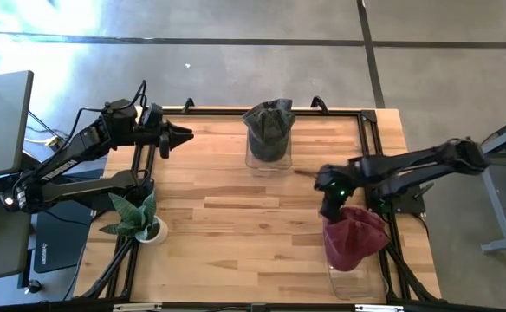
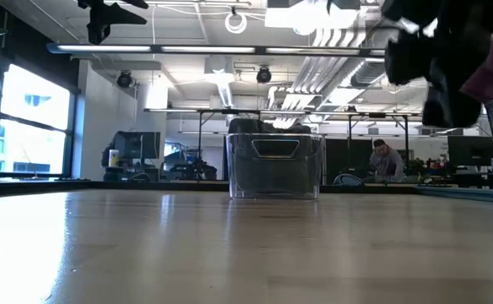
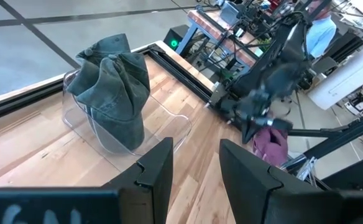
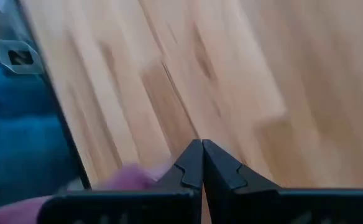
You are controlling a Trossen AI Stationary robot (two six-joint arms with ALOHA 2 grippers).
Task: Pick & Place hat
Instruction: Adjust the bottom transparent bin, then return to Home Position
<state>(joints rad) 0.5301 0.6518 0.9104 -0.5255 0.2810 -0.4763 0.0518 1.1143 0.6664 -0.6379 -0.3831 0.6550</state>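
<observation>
- Right claw (image 1: pixel 329 211): positioned over the right side of the light wooden plank tabletop (image 1: pixel 236 217), just beside the maroon fabric hat (image 1: pixel 353 237). In the right wrist view its two dark fingers (image 4: pixel 191 167) are pressed together with nothing between them; the claw is clenched and empty.
- Maroon fabric hat: draped over a clear plastic container (image 1: pixel 353 276) at the near right corner of the tabletop. A blurred edge of the hat shows beside the fingers in the right wrist view.
- Left claw (image 1: pixel 182 135): held above the far left edge of the tabletop, pointing toward the centre. In the left wrist view its fingers (image 3: pixel 156 168) stand apart with bare tabletop visible between them; the claw is released and holds nothing.
- Grey-green fabric hat (image 1: pixel 269 126): sitting crumpled on a second clear plastic bin (image 3: pixel 104 127) at the far middle of the tabletop, well apart from both claws.
- Small green potted plant in a white pot (image 1: pixel 139 219): standing near the left edge of the tabletop.
- Low view: a person (image 2: pixel 387 159) is seated in the room beyond the tabletop.
</observation>
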